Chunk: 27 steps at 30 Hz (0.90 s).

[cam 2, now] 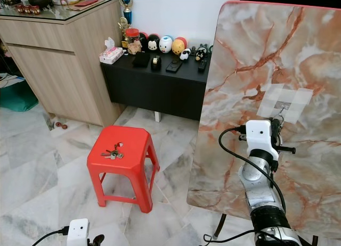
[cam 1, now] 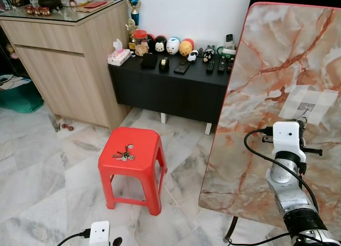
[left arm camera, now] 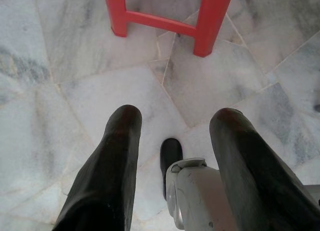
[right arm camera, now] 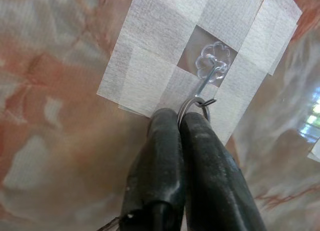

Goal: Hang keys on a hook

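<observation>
Right gripper [right arm camera: 179,122] pinches one key ring [right arm camera: 194,103] — on one hook [right arm camera: 210,67].

Red stool [cam 1: 136,153] bearing, seemingly, keys [cam 1: 123,155].

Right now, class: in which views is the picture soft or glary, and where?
Right wrist view: the right hand is sharp where it pinches the key ring at the hook; the panel's edges blur, glare at one side. Left wrist view: the left hand's fingers loom soft.

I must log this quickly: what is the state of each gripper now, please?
Left gripper: open, holding nothing, hanging above the floor.
Right gripper: shut on the key ring, at the hook.
</observation>
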{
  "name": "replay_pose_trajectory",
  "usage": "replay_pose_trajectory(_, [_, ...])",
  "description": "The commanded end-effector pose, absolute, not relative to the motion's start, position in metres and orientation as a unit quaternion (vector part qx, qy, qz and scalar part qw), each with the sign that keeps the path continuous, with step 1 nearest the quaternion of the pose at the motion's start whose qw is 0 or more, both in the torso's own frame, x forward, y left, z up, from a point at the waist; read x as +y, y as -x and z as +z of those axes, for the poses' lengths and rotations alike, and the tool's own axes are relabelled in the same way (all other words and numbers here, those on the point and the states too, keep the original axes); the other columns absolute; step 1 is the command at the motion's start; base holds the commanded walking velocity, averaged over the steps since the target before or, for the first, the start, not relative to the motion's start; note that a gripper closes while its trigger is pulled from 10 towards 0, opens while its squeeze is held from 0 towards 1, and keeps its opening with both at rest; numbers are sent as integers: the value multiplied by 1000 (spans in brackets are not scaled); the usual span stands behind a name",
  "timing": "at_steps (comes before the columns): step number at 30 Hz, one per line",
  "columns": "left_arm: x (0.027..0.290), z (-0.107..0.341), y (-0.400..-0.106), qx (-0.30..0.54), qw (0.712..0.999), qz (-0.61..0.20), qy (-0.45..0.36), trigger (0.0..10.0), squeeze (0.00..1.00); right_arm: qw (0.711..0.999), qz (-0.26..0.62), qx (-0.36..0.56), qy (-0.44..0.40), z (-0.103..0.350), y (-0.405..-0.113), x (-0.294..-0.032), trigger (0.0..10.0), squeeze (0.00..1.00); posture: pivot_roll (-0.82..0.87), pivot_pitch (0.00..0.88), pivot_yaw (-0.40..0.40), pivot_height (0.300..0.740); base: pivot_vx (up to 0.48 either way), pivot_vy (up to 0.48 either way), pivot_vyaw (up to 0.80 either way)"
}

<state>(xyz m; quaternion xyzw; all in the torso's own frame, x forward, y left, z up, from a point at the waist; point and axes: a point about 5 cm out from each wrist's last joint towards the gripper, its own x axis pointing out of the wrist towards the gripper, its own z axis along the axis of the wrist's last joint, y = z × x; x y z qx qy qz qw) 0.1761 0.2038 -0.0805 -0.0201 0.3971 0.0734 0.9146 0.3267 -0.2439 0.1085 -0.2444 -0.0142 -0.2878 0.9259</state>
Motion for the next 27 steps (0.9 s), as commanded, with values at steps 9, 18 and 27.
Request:
replay_pose_trajectory(9, [202, -80, -177, 397, 915, 68, 18, 10000, 0, 931, -281, -34, 231, 112, -326, -242, 10000, 1000, 20, 0, -32, 740, 0, 0, 0])
replay_pose_trajectory(18, [202, -81, -177, 398, 915, 66, 18, 10000, 0, 968, -170, -48, 176, 98, -314, -216, 10000, 0, 18, 0, -32, 740, 0, 0, 0])
replay_pose_trajectory(27, [202, -80, -179, 398, 915, 64, 18, 10000, 0, 981, -91, 153, 73, 15, -277, -209, 10000, 0, 0, 0, -24, 740, 0, 0, 0])
